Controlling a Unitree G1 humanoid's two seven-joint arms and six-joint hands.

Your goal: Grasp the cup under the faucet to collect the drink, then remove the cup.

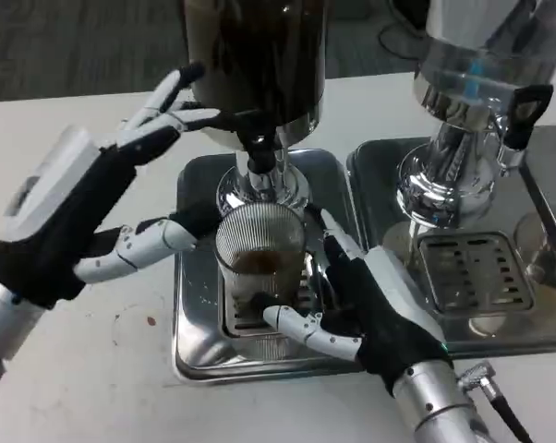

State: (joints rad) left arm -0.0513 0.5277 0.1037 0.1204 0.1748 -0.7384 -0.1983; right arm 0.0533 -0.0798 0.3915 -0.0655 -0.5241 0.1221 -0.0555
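A ribbed clear cup [259, 247] stands on the drip tray [193, 341] right under the black faucet [259, 150] of a dark drink dispenser [255, 55]. A little brown drink lies in the cup's bottom. My right hand [370, 305] is open around the cup from the right, thumb across its front base and fingers behind its right side. My left hand [84, 208] is raised at the left with fingers spread; its upper fingertips reach the faucet's black lever [232, 120], and its thumb stretches toward the cup's left wall. Whether drink is flowing I cannot tell.
A second, chrome dispenser [463, 101] with a black tap handle [527, 109] stands at the right on its own slotted drip tray [467, 272]. A cable [500, 406] runs off my right wrist. White table [102, 369] lies at the front left.
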